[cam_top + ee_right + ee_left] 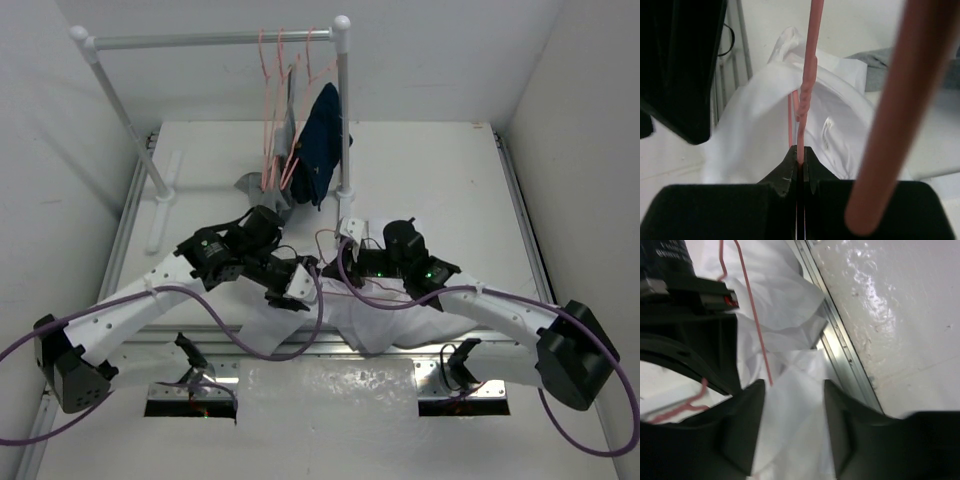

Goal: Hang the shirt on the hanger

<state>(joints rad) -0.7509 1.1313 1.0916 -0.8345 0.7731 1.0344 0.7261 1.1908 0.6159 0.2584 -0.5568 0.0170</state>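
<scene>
Two grippers meet at the front middle of the table point(430, 170); I log from left to right.

- Back left: rail point(200, 41) carrying spare hangers point(272, 100). A grey garment point(262, 186) sits below them, and a navy garment point(322, 140) hangs by the right post.
- Left gripper point(792, 395): jaws parted and released. White cloth lies in the gap, and I see neither finger pressing it.
- Shirt point(370, 325): crumpled under both wrists at the near edge, with its long axis running side to side along that edge. One fold touches the metal edge strip point(850, 360). I cannot tell which way the collar points.
- Hanger point(802, 100): on top of the shirt, between the two grippers.
  - In the left wrist view, a straight run of wire crosses the cloth on a slant and ends at a fold just beyond the left fingers.
  - In the right wrist view, the wire runs straight away from the jaws, in line with the fingers. The twisted neck sits just past the tips, over the shirt.
  - A second stretch of wire passes close to the lens on the right, blurred.
  - I cannot make out the hook's direction; overhead, the wire is mostly hidden.
- Right gripper point(800, 152): jaws clenched on the hanger wire just below the twist.
</scene>
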